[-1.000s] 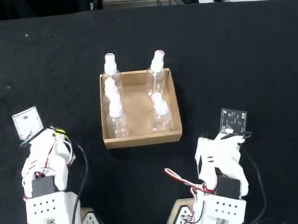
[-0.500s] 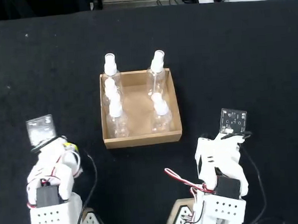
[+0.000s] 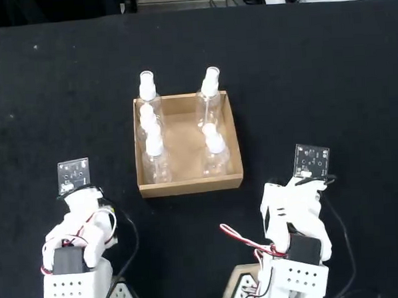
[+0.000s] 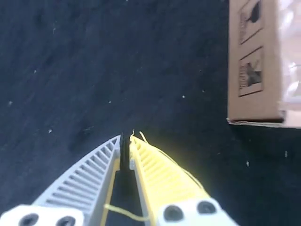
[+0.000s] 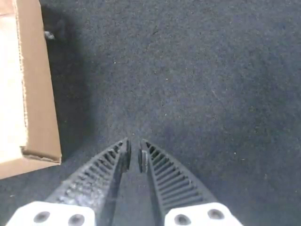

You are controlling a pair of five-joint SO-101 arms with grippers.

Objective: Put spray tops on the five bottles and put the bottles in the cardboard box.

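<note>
The left gripper [image 4: 126, 150], its grey and yellow fingers pressed together on nothing, and the right gripper [image 5: 135, 157], its black fingers drawn almost together and likewise empty, are held low over the black table cloth [image 3: 314, 63]. The shallow brown cardboard box [image 3: 187, 185] is found ahead of both and to the inner side of each, touched by neither, the right gripper being judged slightly the nearer. Within it the five clear plastic bottles [image 3: 216, 158] are stood upright, long axes vertical, each capped with a white spray top [image 3: 210, 73], so no further pick appears to be called for.
</note>
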